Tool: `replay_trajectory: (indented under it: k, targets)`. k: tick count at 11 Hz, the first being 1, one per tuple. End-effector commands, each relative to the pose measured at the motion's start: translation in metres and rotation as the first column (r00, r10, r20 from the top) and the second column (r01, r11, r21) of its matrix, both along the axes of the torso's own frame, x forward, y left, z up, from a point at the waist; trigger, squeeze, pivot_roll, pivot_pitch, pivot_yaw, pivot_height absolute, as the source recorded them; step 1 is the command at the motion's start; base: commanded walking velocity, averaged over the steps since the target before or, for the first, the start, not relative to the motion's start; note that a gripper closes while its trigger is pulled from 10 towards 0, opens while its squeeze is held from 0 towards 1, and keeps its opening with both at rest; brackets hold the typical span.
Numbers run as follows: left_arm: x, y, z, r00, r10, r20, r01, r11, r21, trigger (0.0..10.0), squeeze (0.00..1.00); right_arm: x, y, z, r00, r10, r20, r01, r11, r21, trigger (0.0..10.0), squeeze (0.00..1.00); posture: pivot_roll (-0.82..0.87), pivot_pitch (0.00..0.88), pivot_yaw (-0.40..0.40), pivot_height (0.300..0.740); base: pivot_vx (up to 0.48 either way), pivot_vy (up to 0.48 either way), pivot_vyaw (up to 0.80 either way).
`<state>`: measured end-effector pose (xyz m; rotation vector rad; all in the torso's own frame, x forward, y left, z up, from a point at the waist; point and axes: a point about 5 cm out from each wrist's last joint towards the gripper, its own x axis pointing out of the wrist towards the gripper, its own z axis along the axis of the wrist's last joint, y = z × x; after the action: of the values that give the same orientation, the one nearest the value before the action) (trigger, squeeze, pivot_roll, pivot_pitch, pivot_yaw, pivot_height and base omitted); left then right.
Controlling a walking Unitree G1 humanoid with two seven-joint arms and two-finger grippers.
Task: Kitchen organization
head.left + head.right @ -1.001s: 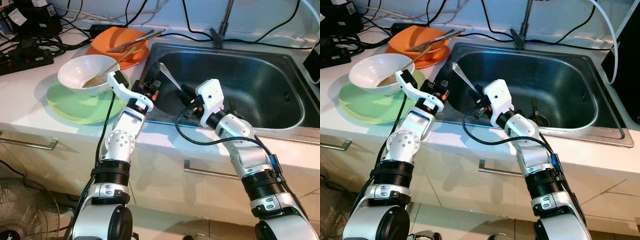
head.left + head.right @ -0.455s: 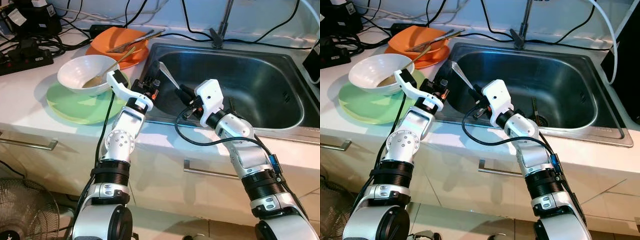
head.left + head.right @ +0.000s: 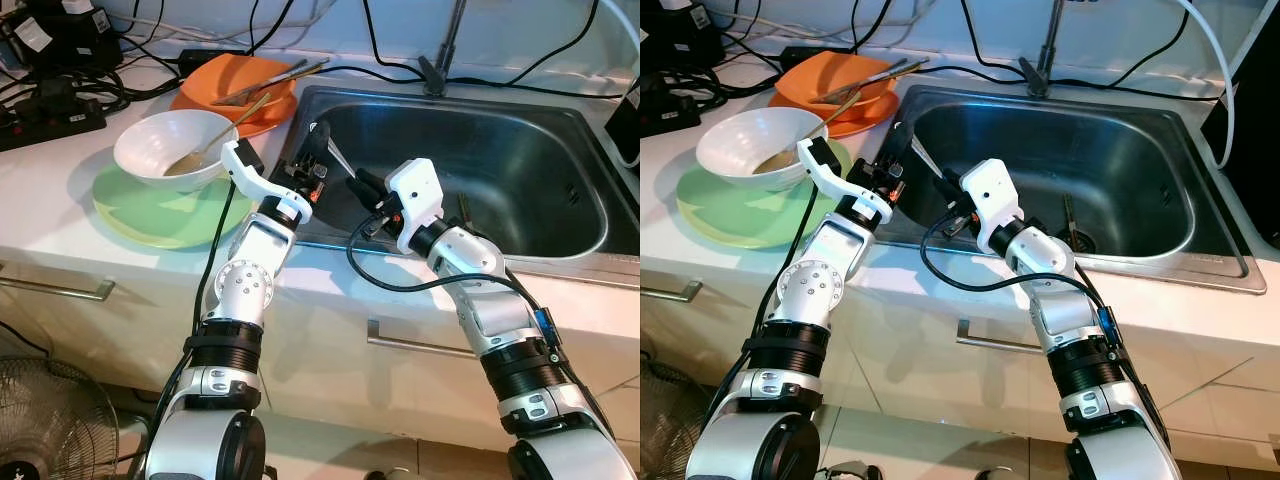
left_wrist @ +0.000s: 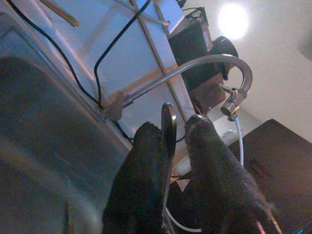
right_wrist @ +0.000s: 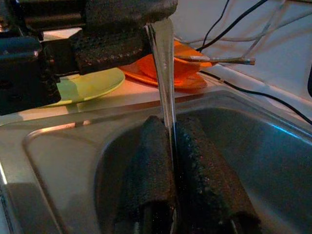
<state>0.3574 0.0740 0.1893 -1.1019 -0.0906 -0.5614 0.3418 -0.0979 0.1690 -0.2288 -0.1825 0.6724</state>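
Observation:
A flat metal utensil (image 3: 338, 155) stands slanted over the left end of the steel sink (image 3: 560, 245). My right gripper (image 3: 358, 182) is shut on its lower end, and the right wrist view shows the blade (image 5: 163, 63) rising from between those fingers (image 5: 146, 165). My left gripper (image 3: 322, 135) reaches in from the counter side and straddles the upper tip. In the left wrist view the tip (image 4: 168, 126) lies against one finger (image 4: 144, 165), with a thin gap to the other. I cannot tell what kind of utensil it is.
A white bowl (image 3: 165, 145) with a spoon sits on a green plate (image 3: 150, 215) left of the sink. Behind it an orange plate (image 3: 215, 90) carries more cutlery. Another utensil (image 3: 462, 208) lies in the basin. The faucet (image 3: 445, 45) rises behind, and cables with a power strip (image 3: 50, 110) crowd the back left.
My left gripper has moved slightly right, so its fingers now sit around the utensil's upper tip. The right gripper has shifted slightly left with the utensil.

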Motion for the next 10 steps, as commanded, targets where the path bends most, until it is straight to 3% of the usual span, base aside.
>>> replay_trajectory:
  k: [1,3,4,8,10]
  targets:
    - [-0.011,-0.032,-0.005,0.997,-0.069,-0.023,0.067,0.993,-0.096,10.0,1.00,0.000,0.002,-0.007,1.000,0.011,-0.027,-0.011,1.000,-0.018,0.0,0.00,0.04,0.046,0.015,0.740,0.000,0.000,0.00]
    - [-0.012,-0.033,-0.005,0.997,-0.079,-0.023,0.076,0.992,-0.097,10.0,1.00,0.010,-0.012,-0.002,0.997,-0.081,-0.013,0.080,0.997,-0.021,0.0,0.00,0.04,0.044,0.017,0.740,0.000,0.000,0.00]
    - [-0.012,-0.034,-0.007,0.997,-0.077,-0.033,0.074,0.994,-0.079,10.0,0.00,0.017,-0.023,0.004,0.988,-0.154,0.001,0.154,0.988,-0.014,0.0,0.00,0.04,0.042,0.016,0.740,0.000,0.000,0.00]
    - [-0.012,-0.035,-0.009,0.996,-0.080,-0.035,0.078,0.996,-0.040,10.0,0.00,0.034,-0.051,0.022,0.945,-0.325,0.037,0.323,0.945,0.047,0.0,0.00,0.04,0.035,0.020,0.740,0.000,0.000,0.00]
    - [-0.015,-0.045,-0.015,0.995,-0.099,0.007,0.094,0.963,0.251,10.0,0.00,0.043,-0.071,0.035,0.897,-0.440,0.045,0.431,0.893,0.127,0.0,0.00,0.03,0.030,0.021,0.740,0.000,0.000,0.00]
